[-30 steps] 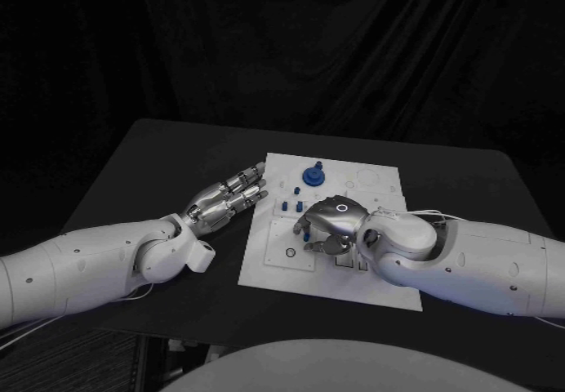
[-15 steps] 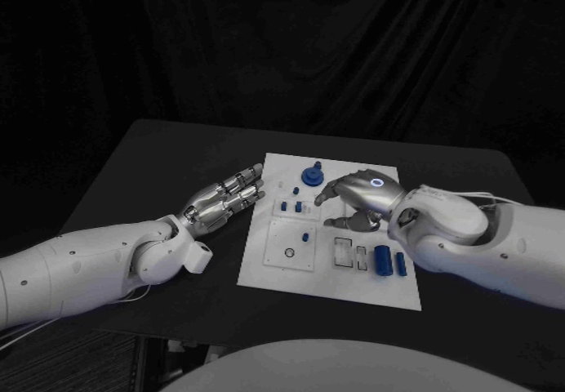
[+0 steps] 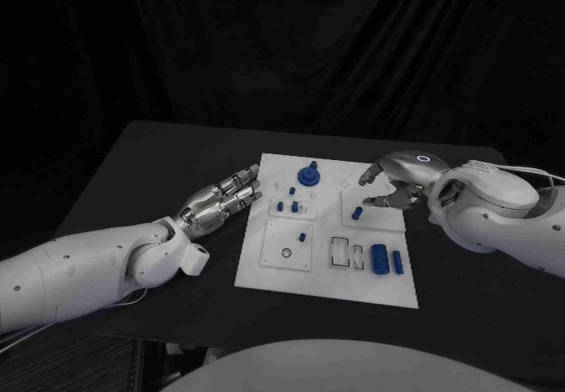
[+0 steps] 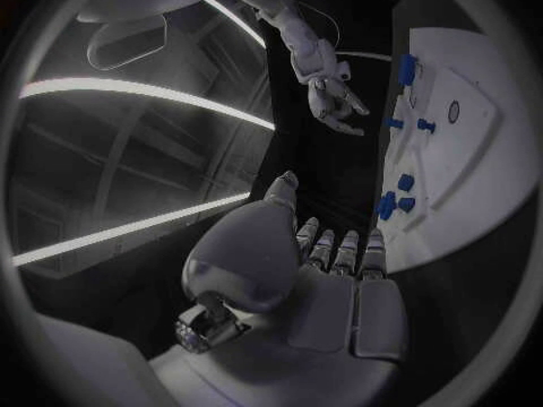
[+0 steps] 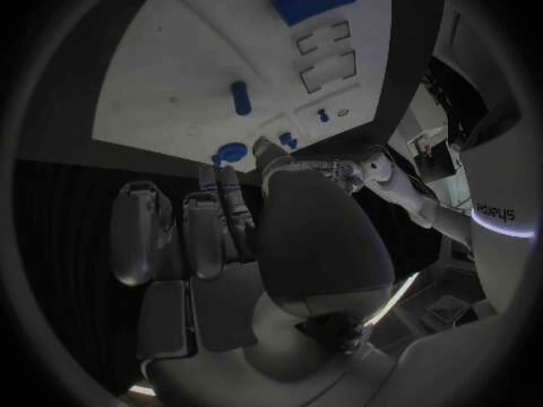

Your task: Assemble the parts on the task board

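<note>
The white task board point(image 3: 265, 273) lies in the middle of the black table. On it stand a blue round knob point(image 3: 311, 175) at the far side, two small blue pegs point(image 3: 287, 207) and a slim blue piece point(image 3: 357, 213). A thick blue cylinder point(image 3: 379, 257) and a thinner one point(image 3: 398, 261) lie near the right edge. My right hand point(image 3: 398, 181) hovers over the board's far right corner, fingers loosely bent, holding nothing. The slim piece point(image 5: 241, 98) lies just ahead of those fingers. My left hand point(image 3: 224, 200) hovers open with fingers straight at the board's left edge, empty.
A small ring point(image 3: 287, 256) and a tiny blue stub point(image 3: 303, 237) sit in the square plate at the board's near left. Two rectangular slots point(image 3: 348, 251) lie beside the cylinders. Dark table surrounds the board; a black curtain hangs behind.
My right hand has drawn back from the board's middle to its far right corner, uncovering the slim blue piece, the slots and the two cylinders. My left hand has barely moved.
</note>
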Controlling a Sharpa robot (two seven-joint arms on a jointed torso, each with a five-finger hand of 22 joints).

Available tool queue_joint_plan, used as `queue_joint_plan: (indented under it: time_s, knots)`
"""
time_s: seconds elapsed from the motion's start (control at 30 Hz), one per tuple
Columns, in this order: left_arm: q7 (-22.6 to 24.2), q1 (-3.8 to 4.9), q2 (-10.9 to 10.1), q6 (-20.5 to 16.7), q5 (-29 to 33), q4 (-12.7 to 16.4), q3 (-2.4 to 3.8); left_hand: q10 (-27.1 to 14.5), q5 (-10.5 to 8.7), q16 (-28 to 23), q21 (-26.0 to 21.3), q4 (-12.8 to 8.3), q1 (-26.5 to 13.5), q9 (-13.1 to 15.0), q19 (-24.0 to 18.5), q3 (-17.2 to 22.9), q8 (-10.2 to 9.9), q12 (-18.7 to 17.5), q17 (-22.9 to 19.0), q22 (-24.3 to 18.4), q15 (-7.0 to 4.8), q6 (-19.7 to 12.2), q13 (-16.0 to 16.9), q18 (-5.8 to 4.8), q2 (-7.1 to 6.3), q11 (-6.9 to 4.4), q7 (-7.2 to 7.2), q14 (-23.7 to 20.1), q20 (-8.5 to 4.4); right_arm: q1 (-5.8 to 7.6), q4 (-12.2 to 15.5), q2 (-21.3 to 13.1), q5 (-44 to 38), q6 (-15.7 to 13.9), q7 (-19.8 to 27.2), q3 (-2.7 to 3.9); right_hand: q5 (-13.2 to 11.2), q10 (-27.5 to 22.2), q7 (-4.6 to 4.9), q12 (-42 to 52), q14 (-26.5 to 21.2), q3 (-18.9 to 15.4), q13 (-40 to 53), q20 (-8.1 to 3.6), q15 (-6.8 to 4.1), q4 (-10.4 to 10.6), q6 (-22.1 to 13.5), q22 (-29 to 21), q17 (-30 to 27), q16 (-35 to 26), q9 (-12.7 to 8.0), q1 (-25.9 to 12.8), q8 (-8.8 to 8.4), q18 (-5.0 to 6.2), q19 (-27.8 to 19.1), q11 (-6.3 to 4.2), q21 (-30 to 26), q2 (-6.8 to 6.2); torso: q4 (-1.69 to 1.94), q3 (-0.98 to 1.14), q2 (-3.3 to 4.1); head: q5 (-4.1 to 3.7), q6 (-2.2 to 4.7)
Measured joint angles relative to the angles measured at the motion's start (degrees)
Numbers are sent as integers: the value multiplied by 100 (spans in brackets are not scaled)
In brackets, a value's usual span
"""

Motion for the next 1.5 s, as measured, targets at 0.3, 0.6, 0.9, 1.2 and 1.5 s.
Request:
queue_joint_plan:
  time_s: [0.3, 0.6, 0.9, 1.2, 1.5]
  knots:
    - [0, 0, 22, -2, 0, -6, -1, 0, 0, 0, 0, 0, 0, -1, 0, 0, 0, 0, 2, -45, 2, 0, 1, 0, 0, 0, 0, -3, 0, -193, -219, 35, 150, 123, -62, -6, -401, 345, -11, 93, 0, -63, -51, 6, 0, 35, 39, 5, 0, 25, -105, 40, 0, 0, 37, -74, 46, 34, -4, -1, 5, -28, 0]
    - [0, -5, 30, -2, 1, -15, -1, 0, 20, 0, 0, 0, 0, -1, -20, 32, 0, 0, 2, -56, 21, 0, 1, 1, 0, 0, 0, -22, 63, -348, -404, 200, 199, 147, -27, -6, -451, 584, 158, 120, 15, -78, -126, 34, 15, 51, -173, 4, 0, 27, -283, 104, 0, 0, 66, -94, 97, -11, 5, 22, 13, -84, 0]
    - [0, -16, 39, 0, 1, -15, -1, 0, 42, 0, 0, -24, 0, -1, -20, 56, 0, 0, 2, -55, 42, 0, 2, 2, 0, 0, 0, 0, 103, -474, -554, 398, 218, 140, 72, -5, 66, 907, 209, 88, 15, -9, -238, 14, 15, -49, -141, 3, 0, 27, -423, 343, 0, 0, 86, -120, 97, 66, 10, 24, 12, -101, 0]
    - [0, -24, 38, 1, 1, -14, -1, 0, 42, 0, 0, -24, 0, -2, -20, 55, 0, 0, -2, -55, 62, 0, 2, 1, 0, 0, 0, -21, 144, -542, -625, 530, 225, 134, 170, -5, 200, 1239, 243, 89, 15, 52, -273, 1, 15, -58, 60, 3, 0, 98, -462, 357, 62, 0, 144, -177, 230, 80, 10, 27, 10, -122, 0]
    - [0, -33, 59, 8, 1, -32, 0, 0, 70, 0, 0, -40, 0, -2, -20, 104, 0, 0, -2, -54, 61, 0, 3, 1, 0, 0, 0, -21, 144, -559, -689, 621, 228, 113, 228, -3, 250, 1480, 224, 89, 8, 255, -296, -36, -35, -72, 484, 2, 0, 121, -404, 529, 236, -1, 179, -253, 295, 135, 10, 24, 12, -119, 0]
